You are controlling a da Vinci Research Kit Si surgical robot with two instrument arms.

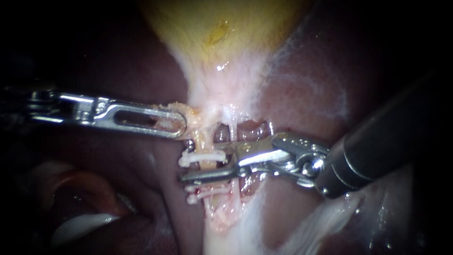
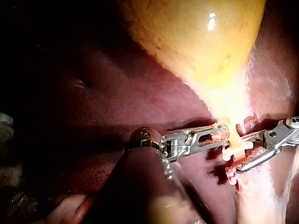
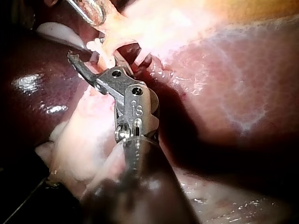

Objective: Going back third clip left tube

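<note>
The left tube [image 1: 204, 141] runs down from the pale gallbladder neck [image 1: 222, 94]. It carries a white clip [image 1: 200, 158] high up and two more white clips [image 1: 205, 192] lower down. My right instrument [image 1: 205, 165] comes in from the right with its jaws open, one above and one below the upper clip [image 2: 233, 150]. My left instrument [image 1: 179, 125], with a slotted jaw, is shut on tissue at the neck just above the tube. In the right wrist view my right instrument [image 3: 93, 58] straddles the tube, with the left instrument [image 3: 91, 11] beyond it.
The yellow gallbladder [image 1: 222, 33] fills the top centre. Dark red liver [image 1: 306, 85] lies on both sides. A second thin pale tube [image 1: 233, 130] runs just right of the clipped one. Whitish membrane [image 1: 321, 222] lies under the right shaft.
</note>
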